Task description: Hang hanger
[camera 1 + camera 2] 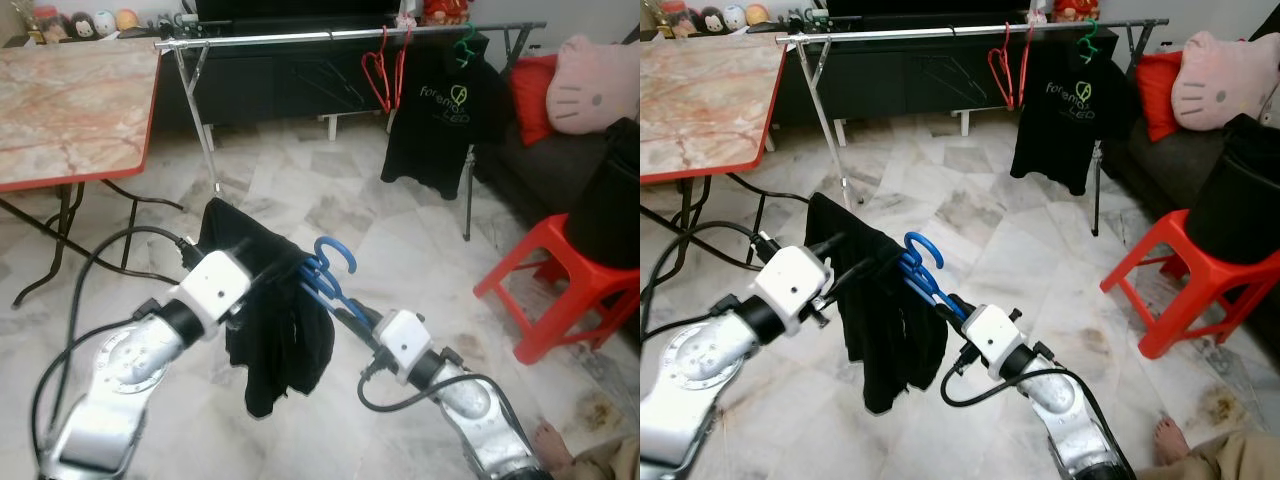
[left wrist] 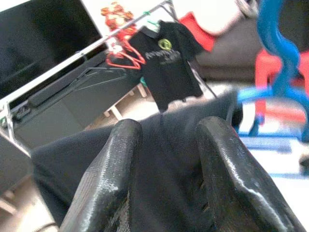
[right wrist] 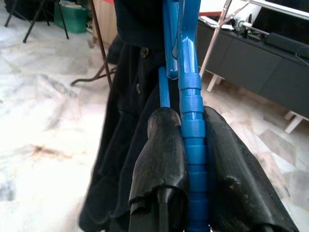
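Note:
A blue plastic hanger [image 1: 330, 292] is held low in front of me, hook up, with a black garment [image 1: 270, 330] draped over it. My right gripper [image 3: 186, 121] is shut on the hanger's ribbed blue stem [image 3: 192, 145]. My left gripper [image 2: 169, 159] is open at the black cloth [image 2: 159, 193] on the other side, near the garment's top [image 1: 855, 270]. Far behind, a silver clothes rail [image 1: 300, 37] carries two red hangers [image 1: 378, 70] and a black T-shirt [image 1: 440, 120] on a green hanger [image 1: 463, 48].
A marble-topped folding table [image 1: 60, 100] with a red rim stands at the left. On the right are a red plastic stool [image 1: 560, 280] and a dark sofa with a pink cushion [image 1: 600, 85]. A person's foot [image 1: 550, 445] rests at the lower right. Marble floor lies between me and the rail.

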Tool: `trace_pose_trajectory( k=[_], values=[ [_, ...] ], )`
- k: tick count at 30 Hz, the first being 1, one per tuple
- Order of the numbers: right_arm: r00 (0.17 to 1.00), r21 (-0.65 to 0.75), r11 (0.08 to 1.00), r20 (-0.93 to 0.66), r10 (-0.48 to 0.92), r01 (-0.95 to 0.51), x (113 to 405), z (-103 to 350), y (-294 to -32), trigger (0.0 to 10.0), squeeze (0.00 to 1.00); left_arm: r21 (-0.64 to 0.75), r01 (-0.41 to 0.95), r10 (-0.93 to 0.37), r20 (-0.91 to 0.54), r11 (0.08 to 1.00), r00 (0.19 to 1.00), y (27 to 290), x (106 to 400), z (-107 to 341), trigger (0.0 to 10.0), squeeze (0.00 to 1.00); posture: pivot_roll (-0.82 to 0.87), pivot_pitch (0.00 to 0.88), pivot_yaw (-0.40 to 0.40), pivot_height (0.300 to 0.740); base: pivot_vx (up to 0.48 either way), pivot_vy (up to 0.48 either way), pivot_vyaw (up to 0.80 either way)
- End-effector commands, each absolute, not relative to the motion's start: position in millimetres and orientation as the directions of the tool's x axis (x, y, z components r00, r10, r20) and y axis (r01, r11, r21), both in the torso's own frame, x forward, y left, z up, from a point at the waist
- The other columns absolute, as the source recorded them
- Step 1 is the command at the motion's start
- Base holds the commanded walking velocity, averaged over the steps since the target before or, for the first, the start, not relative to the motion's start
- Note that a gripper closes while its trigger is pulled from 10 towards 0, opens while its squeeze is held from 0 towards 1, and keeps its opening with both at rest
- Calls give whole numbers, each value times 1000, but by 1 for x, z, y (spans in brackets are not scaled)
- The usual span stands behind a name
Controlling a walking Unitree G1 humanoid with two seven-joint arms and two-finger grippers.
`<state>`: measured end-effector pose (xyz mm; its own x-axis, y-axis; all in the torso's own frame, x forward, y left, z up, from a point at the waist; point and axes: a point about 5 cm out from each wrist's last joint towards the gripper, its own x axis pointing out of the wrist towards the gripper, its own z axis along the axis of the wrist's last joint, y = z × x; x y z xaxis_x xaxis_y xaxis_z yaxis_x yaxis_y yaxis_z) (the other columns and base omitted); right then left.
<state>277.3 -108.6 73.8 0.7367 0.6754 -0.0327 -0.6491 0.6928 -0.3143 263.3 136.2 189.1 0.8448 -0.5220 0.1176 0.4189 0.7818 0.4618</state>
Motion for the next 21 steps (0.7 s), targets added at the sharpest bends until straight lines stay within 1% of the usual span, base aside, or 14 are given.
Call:
trace_pose_trajectory(
  k=[1,2,5,6,10,14,15,18,21],
  values=[
    [735,-327,705,45,676,-629,281,90,-103,0,0,439,405,-495,111,802,862,135,266,187,10000,1000,10,65,-22,740,0,0,0],
    [740,-325,714,57,670,-621,282,92,-101,0,0,419,396,-482,119,817,868,131,266,187,10000,1000,10,65,-22,740,0,0,0],
    [749,-323,724,66,659,-609,284,94,-102,0,0,420,408,-491,109,811,864,127,264,186,10000,1000,12,65,-22,740,0,0,0],
    [759,-322,735,70,648,-597,287,95,-102,0,0,421,412,-493,101,808,864,127,263,185,10000,0,16,67,-22,740,0,0,0],
    [778,-303,760,88,622,-574,294,100,-100,0,0,425,438,-517,85,792,852,124,261,185,10000,0,16,67,-23,740,0,0,0],
    [769,-310,751,88,634,-583,295,102,-95,0,0,406,484,-558,83,775,825,116,258,186,10000,0,19,63,-24,740,0,0,0],
    [766,-311,747,84,638,-588,295,101,-94,0,0,421,500,-577,70,757,814,115,256,185,10000,0,19,63,-24,740,0,0,0],
    [764,-313,744,81,640,-590,295,101,-94,0,0,434,500,-577,57,749,815,114,256,183,10000,0,19,63,-24,740,0,0,0],
    [759,-313,740,83,646,-596,295,101,-93,0,0,431,456,-532,70,779,844,115,260,183,10000,0,19,63,-24,740,0,0,0]
  ],
)
